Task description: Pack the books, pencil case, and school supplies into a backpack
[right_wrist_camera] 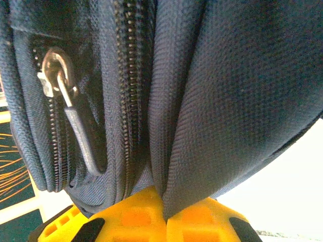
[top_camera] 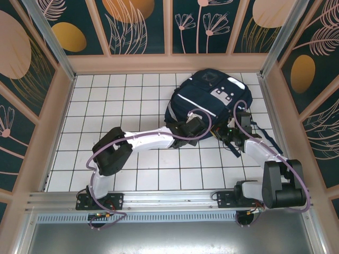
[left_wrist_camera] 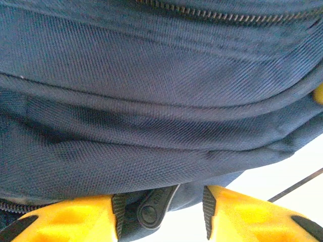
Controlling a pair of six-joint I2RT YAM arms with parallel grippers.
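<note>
Yellow fingers (left_wrist_camera: 65,219) of the left gripper (left_wrist_camera: 160,212) stand partly apart with a clear gap between them, and they clamp nothing. A black plastic pull tab (left_wrist_camera: 151,210) lies in that gap, closer to the finger on the left of the left wrist view; whether it touches that finger cannot be told. Just above the fingers is the navy fabric of the backpack (top_camera: 209,98), crossed by rounded seams, with a line of zip teeth (left_wrist_camera: 222,15) along the top of the view. The right gripper (right_wrist_camera: 165,214) is closed, its two yellow fingers (right_wrist_camera: 131,212) pressed together on a fold of the backpack's navy cloth, which rises straight out from between them. To the left of that fold in the right wrist view runs a closed zip (right_wrist_camera: 123,101), and further left a metal slider (right_wrist_camera: 54,68) with a long dark pull (right_wrist_camera: 81,136) hanging down from it. From above, the backpack lies on the white tiled table (top_camera: 122,106), toward the far right part of it, with its grey-white patches and white stripes facing up. The left arm (top_camera: 148,140) stretches across the tiles to the middle of the backpack's near edge. The right arm (top_camera: 265,153) reaches to the bag's near right corner, beside a dark strap (top_camera: 258,127).
</note>
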